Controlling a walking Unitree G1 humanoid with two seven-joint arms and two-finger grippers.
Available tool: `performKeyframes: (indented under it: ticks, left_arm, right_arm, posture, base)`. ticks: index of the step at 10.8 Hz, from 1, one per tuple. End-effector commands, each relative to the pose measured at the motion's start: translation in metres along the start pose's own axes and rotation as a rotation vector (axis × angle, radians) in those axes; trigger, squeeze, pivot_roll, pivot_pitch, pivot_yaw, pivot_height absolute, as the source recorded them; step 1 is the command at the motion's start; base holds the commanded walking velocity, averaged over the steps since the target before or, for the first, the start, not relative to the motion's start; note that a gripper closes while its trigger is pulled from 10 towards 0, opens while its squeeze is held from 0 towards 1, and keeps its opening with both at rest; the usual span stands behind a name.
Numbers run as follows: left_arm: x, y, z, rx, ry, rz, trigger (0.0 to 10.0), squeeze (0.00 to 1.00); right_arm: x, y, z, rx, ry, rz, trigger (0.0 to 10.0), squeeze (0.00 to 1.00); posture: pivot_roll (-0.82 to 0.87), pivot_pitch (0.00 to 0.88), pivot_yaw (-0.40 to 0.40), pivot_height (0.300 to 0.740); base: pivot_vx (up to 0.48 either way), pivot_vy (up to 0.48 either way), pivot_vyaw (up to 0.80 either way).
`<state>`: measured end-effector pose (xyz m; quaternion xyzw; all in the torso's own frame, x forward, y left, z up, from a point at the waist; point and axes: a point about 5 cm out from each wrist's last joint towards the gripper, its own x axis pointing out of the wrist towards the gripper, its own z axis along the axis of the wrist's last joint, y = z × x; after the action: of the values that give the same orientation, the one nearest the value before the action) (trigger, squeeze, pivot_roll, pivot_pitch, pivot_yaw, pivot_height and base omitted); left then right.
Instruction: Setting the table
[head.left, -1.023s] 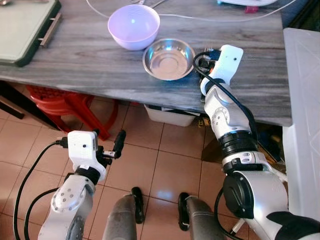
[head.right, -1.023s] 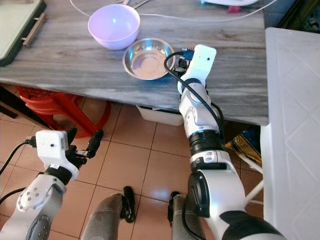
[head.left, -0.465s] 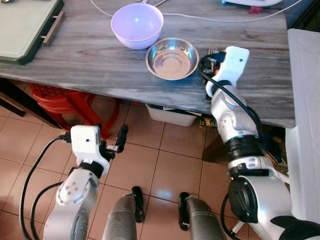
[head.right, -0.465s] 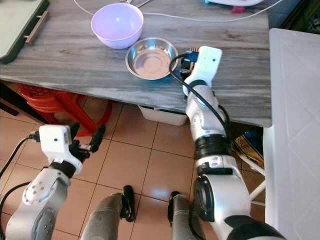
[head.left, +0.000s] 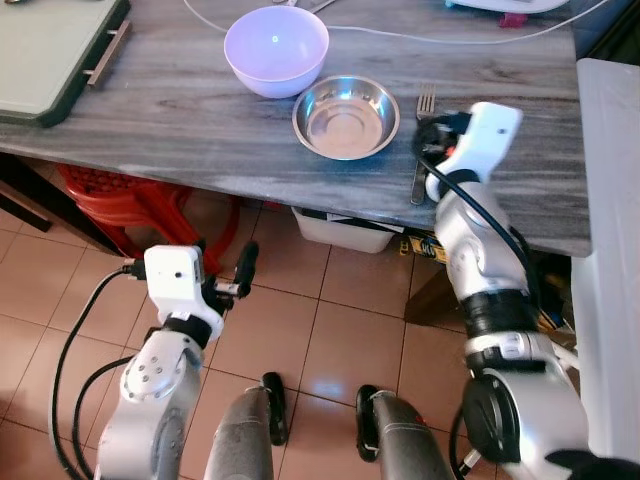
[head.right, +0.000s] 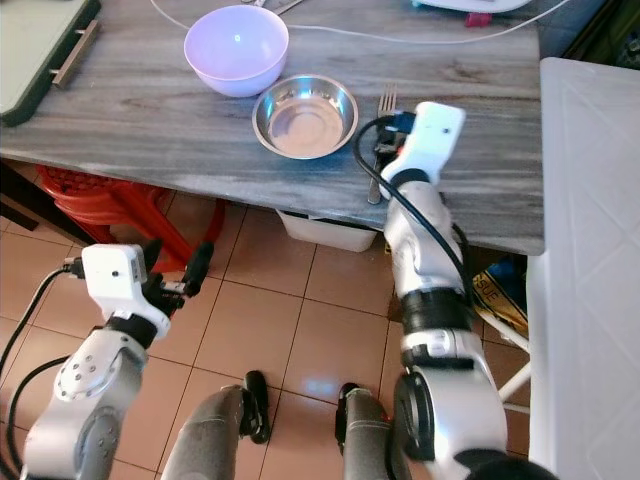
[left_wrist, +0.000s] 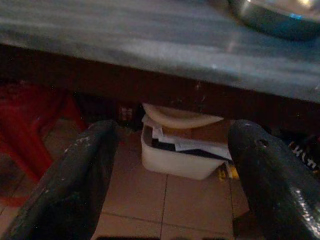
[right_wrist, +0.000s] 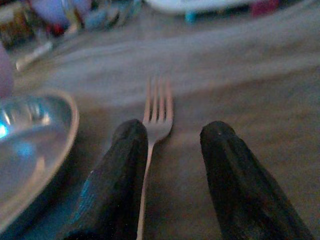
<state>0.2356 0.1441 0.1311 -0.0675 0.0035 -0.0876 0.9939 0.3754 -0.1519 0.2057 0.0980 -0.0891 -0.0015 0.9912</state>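
Your right gripper (right_wrist: 167, 150) sits low over the grey wood-grain table (head.left: 180, 120), near its front edge, fingers spread apart and holding nothing. The fork (head.left: 424, 130) lies flat on the table, tines pointing away from you, handle toward the table edge. In the right wrist view its handle runs back between the two black fingers (right_wrist: 112, 185), hard up against one of them; you can't tell from here if that finger touches it.

Steel bowl (head.left: 346, 116) is just beside the fork on its left, upright. Lilac bowl (head.left: 276, 50) sits behind and left of the steel one, rims touching or nearly so. A white cable (head.left: 420, 38) runs across the table behind both. Dark green tray (head.left: 50, 55) at the far left corner.

Your left gripper (head.left: 243, 272) hangs idle at about table height over the tiled floor (head.left: 330, 330), fingers wide apart, nothing in them. Left wrist view looks under the table at a white bin (left_wrist: 175, 157) of papers and a red stool (head.left: 130, 205).
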Motion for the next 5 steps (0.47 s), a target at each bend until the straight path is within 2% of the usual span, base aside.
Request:
performKeyframes:
  ticks: [1, 2, 3, 4, 5]
  left_arm:
    - [-0.002, 0.005, -0.007, 0.009, 0.023, 0.032, 10.0, 0.00]
    - [-0.002, 0.008, -0.009, 0.018, 0.018, 0.058, 10.0, 0.00]
    - [-0.001, 0.010, -0.010, 0.024, 0.025, 0.094, 10.0, 0.00]
    - [0.000, 0.012, -0.010, 0.026, 0.025, 0.113, 10.0, 0.00]
    - [0.001, 0.013, -0.010, 0.022, 0.021, 0.112, 10.0, 0.00]
  right_arm:
    - [-0.003, -0.001, 0.008, -0.009, -0.060, 0.017, 10.0, 0.00]
    - [-0.012, -0.004, 0.016, -0.071, -0.139, 0.027, 10.0, 0.00]
    - [-0.027, -0.012, 0.014, -0.138, -0.161, 0.005, 10.0, 0.00]
    - [-0.043, -0.019, 0.008, -0.180, -0.149, -0.004, 10.0, 0.00]
    - [-0.051, -0.023, 0.003, -0.187, -0.126, -0.017, 10.0, 0.00]
  posture:
    - [0.03, 0.212, 0.023, 0.740]
    - [0.03, 0.190, 0.019, 0.740]
    - [0.03, 0.166, 0.009, 0.740]
    - [0.02, 0.156, 0.004, 0.740]
    - [0.02, 0.156, 0.004, 0.740]
  base:
    - [0.000, 0.000, 0.00]
    - [0.000, 0.000, 0.00]
    - [0.000, 0.000, 0.00]
    - [0.000, 0.000, 0.00]
    - [0.000, 0.000, 0.00]
